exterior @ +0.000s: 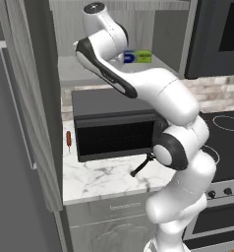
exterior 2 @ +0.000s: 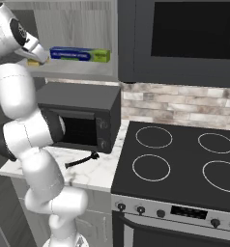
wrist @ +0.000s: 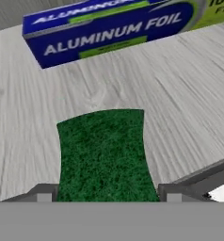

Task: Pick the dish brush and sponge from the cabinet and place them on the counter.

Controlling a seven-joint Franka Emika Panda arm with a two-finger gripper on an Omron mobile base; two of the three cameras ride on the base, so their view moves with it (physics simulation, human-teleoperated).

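Lying between the open claw's (wrist: 104, 197) two fingertips, the sponge (wrist: 103, 153) sits just before the foil box (wrist: 109, 28).

The light is soft and even in all the pictures, and nothing glares. The white marble tabletop (exterior: 104, 177) is bright, and the black box-shaped toaster oven (exterior: 114, 123) casts only a faint shadow on it. The tall grey wood-grain cabinet door (exterior: 33, 98) looks dim and flat. The shiny white robot arm (exterior 2: 25, 130) has gentle grey shading on its round parts. Up close, the dark green sponge top (wrist: 104, 155) looks grainy, and the white letters on the long blue foil box (wrist: 114, 30) look a little fuzzy. Edges look a bit jagged everywhere.
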